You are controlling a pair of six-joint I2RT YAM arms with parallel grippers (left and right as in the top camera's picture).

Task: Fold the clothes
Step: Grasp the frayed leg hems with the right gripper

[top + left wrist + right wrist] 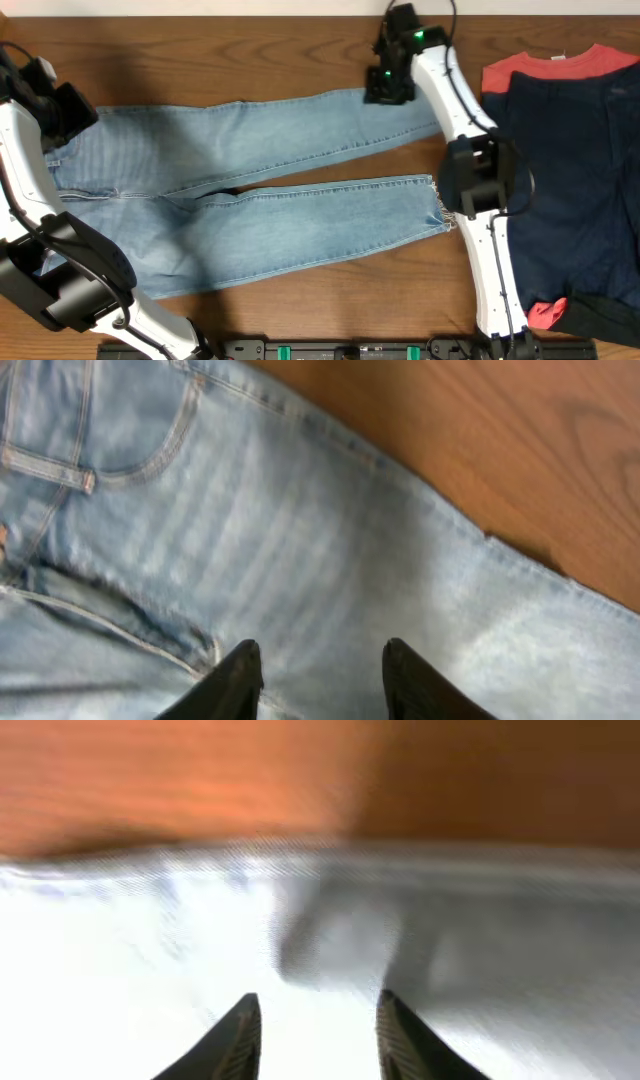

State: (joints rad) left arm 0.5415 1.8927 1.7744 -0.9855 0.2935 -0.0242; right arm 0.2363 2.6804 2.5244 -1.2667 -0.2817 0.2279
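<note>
The jeans (300,225) lie spread flat on the table (250,60), denim directly under both pairs of jaws. Left jaws and right jaws stand parted, gripping nothing. The first fold seems barely begun; next, each likely must pinch the cloth edge ahead of it.

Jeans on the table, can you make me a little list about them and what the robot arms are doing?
clothes: light-blue jeans
lying: flat on the wooden table, unfolded, legs spread apart
frayed hem: on the near leg's end
left arm: jaws parted above the waist end
right arm: jaws parted above the far leg's end
beside: navy garment on a red shirt
</note>
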